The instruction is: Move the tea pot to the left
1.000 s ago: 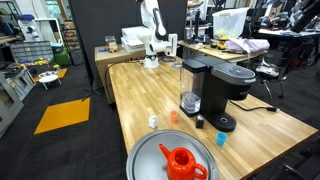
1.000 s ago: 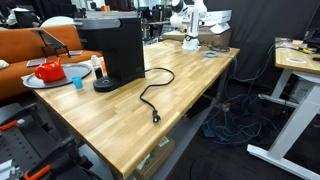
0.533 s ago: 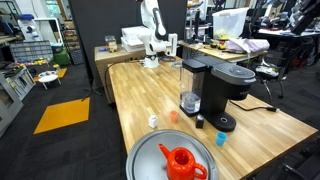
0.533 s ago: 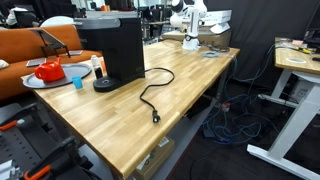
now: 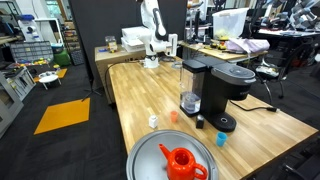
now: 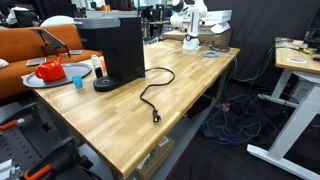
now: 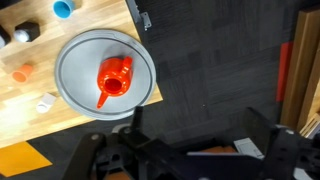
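Note:
The tea pot (image 5: 182, 163) is small, glossy and red-orange. It stands on a round grey tray (image 5: 145, 152) at the near end of the wooden table. It also shows in an exterior view (image 6: 50, 69) and from far above in the wrist view (image 7: 113, 79). My gripper (image 7: 198, 140) is open and empty, its dark fingers wide apart at the bottom of the wrist view. Another arm stands at the far end of the table, a long way from the tea pot; it also shows in an exterior view (image 6: 191, 38).
A black coffee maker (image 5: 225, 90) stands mid-table, with a black cable (image 6: 150, 95) trailing from it. A blue cup (image 5: 221, 139), a small orange cup (image 5: 172, 116) and a small white bottle (image 5: 153, 121) sit near the tray. Dark floor lies beyond the table edge.

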Motion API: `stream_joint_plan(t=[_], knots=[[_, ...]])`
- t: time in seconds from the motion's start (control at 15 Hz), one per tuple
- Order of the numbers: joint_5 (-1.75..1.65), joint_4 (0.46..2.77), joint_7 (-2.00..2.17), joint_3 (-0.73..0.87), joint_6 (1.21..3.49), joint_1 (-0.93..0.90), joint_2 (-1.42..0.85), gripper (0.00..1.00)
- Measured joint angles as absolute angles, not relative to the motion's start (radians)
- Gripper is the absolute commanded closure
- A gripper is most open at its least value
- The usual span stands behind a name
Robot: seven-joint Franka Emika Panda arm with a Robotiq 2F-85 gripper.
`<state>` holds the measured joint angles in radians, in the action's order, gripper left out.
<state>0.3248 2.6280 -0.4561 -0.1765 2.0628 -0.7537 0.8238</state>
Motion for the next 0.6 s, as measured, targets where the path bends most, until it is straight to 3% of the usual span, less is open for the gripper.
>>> stream_joint_plan(t=[0.6], knots=[[0.333,2.641,-0.456,-0.178,2.161,-0.798,0.656,0.0]])
